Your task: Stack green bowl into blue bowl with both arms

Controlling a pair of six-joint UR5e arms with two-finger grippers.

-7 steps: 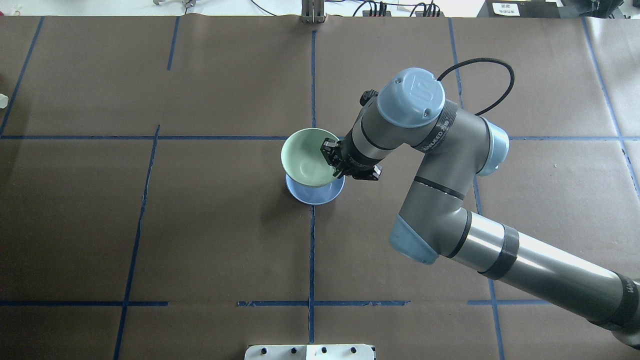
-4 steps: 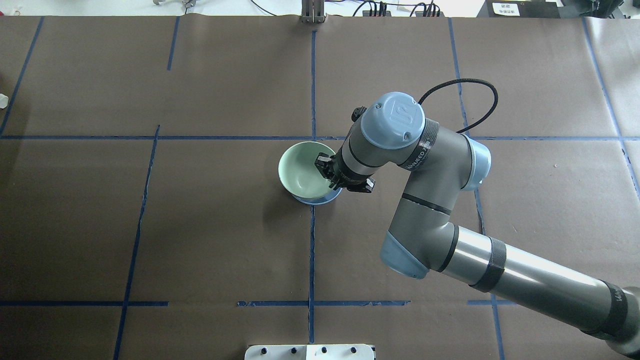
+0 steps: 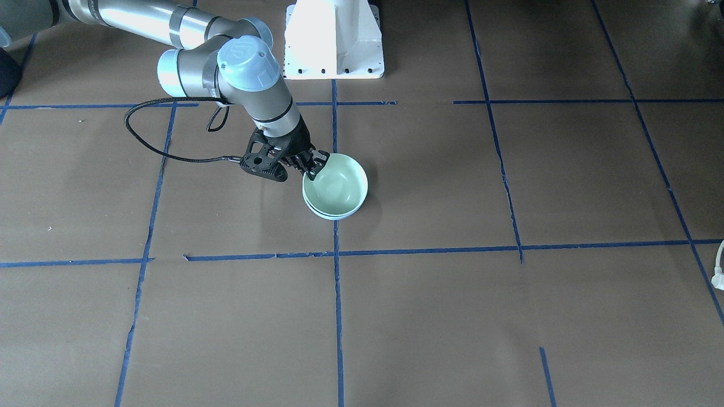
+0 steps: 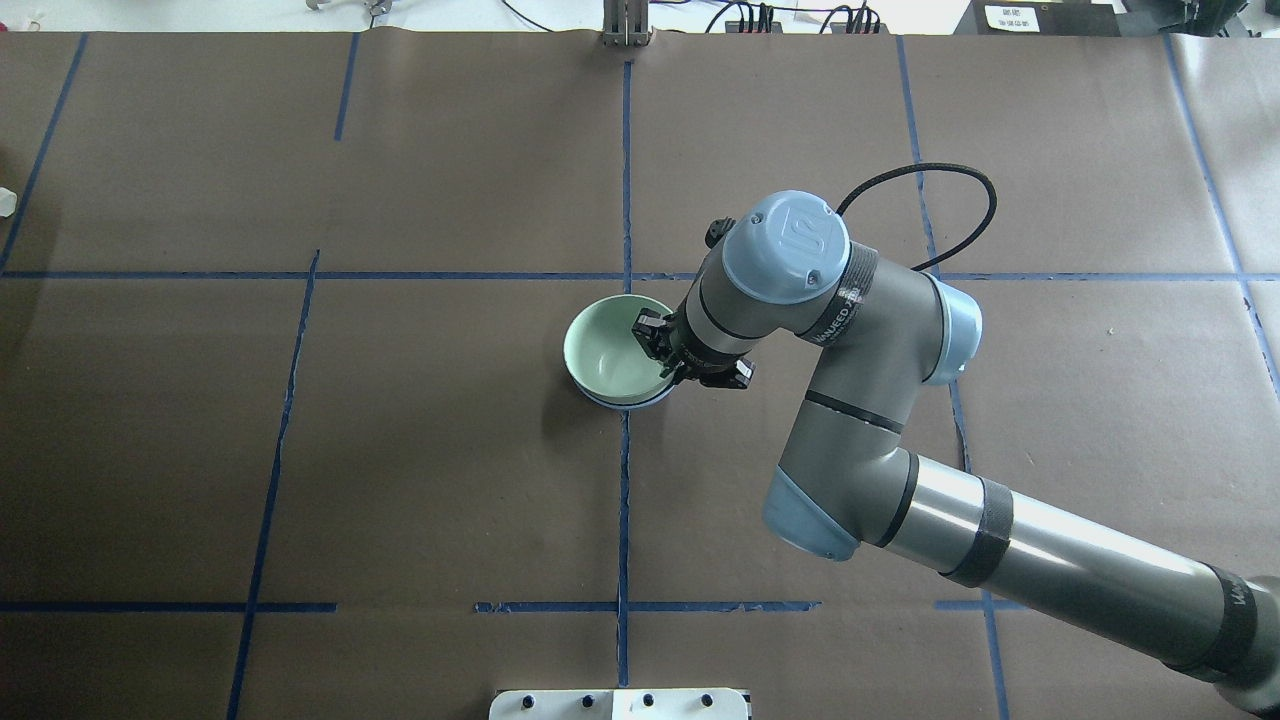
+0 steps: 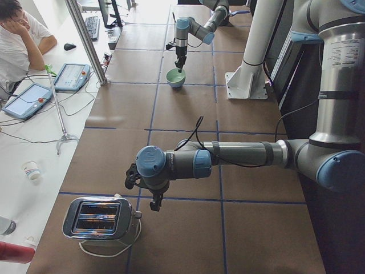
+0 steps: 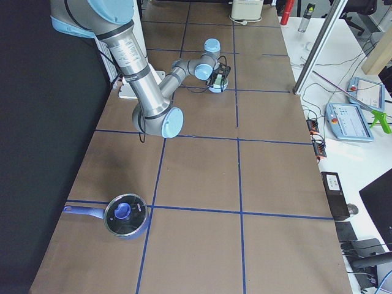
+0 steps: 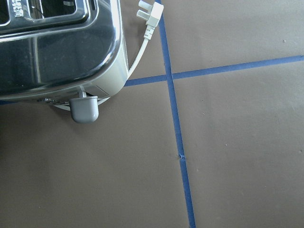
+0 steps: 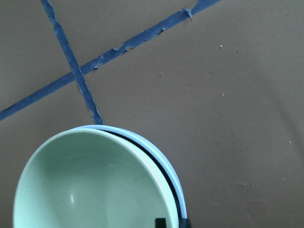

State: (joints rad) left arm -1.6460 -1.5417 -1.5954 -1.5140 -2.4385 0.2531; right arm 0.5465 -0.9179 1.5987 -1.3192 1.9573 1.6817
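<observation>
The green bowl [image 4: 610, 350] sits nested in the blue bowl [image 4: 622, 403] near the table's middle, by a blue tape cross. Only a thin rim of the blue bowl [image 3: 334, 216] shows under the green bowl [image 3: 336, 183]. My right gripper [image 4: 655, 350] is starting to open at the green bowl's rim on the side nearest the arm, one finger inside and one outside. In the right wrist view the green bowl [image 8: 95, 185] fills the lower left, with the blue rim [image 8: 167, 164] just outside it. My left gripper [image 5: 154, 202] hangs far off near a toaster; I cannot tell whether it is open or shut.
A chrome toaster [image 5: 102, 220] with a white cord and plug [image 7: 149, 14] stands at the table's left end, under the left wrist. A blue lidded pot [image 6: 125, 215] sits at the right end. The white pedestal [image 3: 334, 39] stands at the robot's side.
The right arm has lowered the green bowl from a raised, tilted pose down into the blue bowl. Less of the blue bowl shows now.
</observation>
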